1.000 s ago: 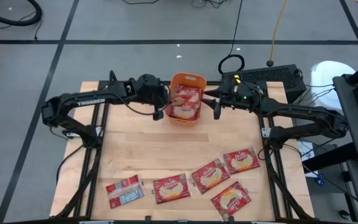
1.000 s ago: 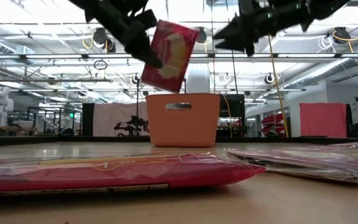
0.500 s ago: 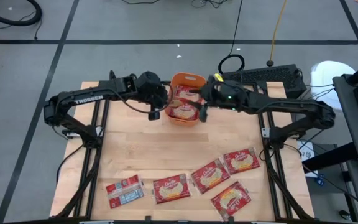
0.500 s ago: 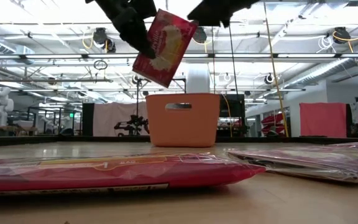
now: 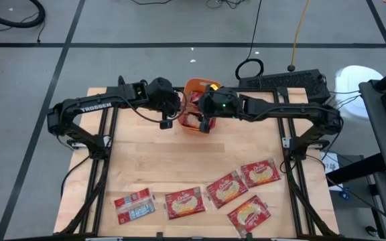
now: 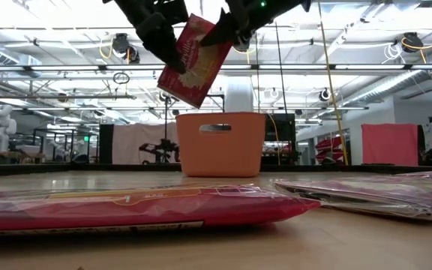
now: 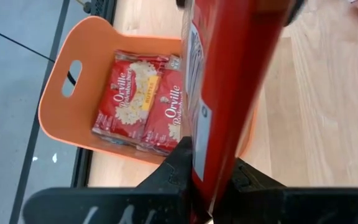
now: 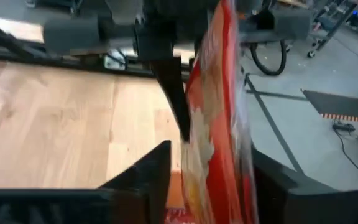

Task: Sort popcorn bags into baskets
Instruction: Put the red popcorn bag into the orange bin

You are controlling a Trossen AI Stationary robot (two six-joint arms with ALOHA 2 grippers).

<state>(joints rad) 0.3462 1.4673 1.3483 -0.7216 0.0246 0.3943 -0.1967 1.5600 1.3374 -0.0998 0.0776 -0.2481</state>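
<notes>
Wooden tabletop (image 5: 179, 161), with an open workshop room behind it in the low view. Left gripper (image 6: 172, 54) is clamped tight on a popcorn bag (image 6: 193, 60), holding it tilted in the air right above the orange basket (image 6: 220, 144) at the table's far edge. Right gripper (image 6: 227, 34) is up there too, fingers spread on either side of that same bag but not squeezing it. Basket already has bags inside (image 7: 138, 99). Five more bags (image 5: 206, 195) lie flat along the near edge.
</notes>
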